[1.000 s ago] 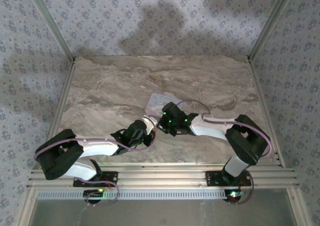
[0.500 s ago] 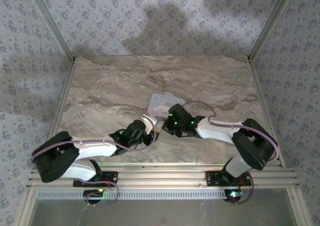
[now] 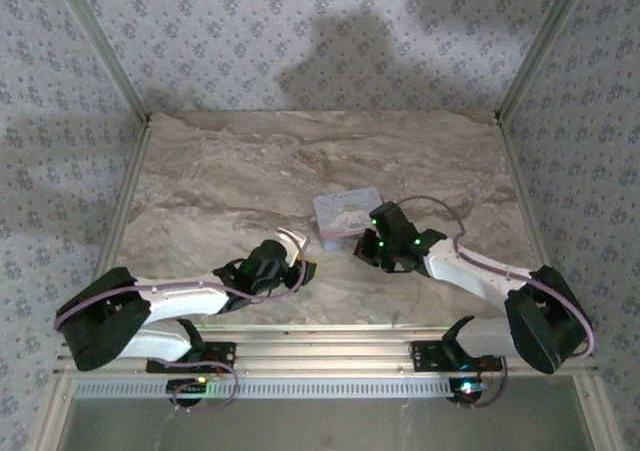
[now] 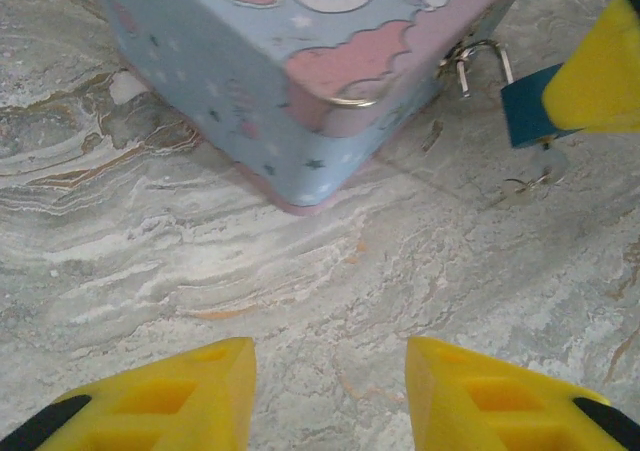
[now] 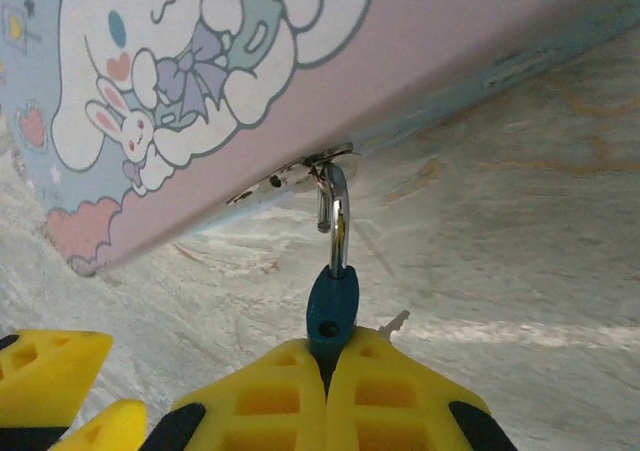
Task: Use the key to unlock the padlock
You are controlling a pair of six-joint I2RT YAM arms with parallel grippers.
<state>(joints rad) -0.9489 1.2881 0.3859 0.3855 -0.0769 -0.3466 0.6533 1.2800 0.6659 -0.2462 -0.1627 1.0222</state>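
The tiny dark-blue padlock (image 5: 332,306) hangs by its thin shackle (image 5: 337,221) from the hasp of a light-blue cartoon tin (image 5: 200,81). My right gripper (image 5: 328,356) is shut on the padlock's body, low over the table. In the left wrist view the padlock (image 4: 525,111) shows at the right of the tin (image 4: 250,81), behind a right finger (image 4: 600,71). A small silvery key (image 4: 520,184) hangs from the keyhole just under the padlock; its tip (image 5: 397,322) peeks out beside my right fingers. My left gripper (image 4: 330,391) stands open over bare table, short of the tin's corner.
From above, the tin (image 3: 347,211) sits mid-table between my left gripper (image 3: 300,263) and my right gripper (image 3: 365,249). The marble tabletop (image 3: 220,171) is walled by metal posts and patterned panels. Left fingertips (image 5: 50,371) show at the lower left of the right wrist view.
My right arm has swung to the right, pulling the padlock and tin along with it. The left gripper has stayed near the same place, and the tin's corner is now farther from it.
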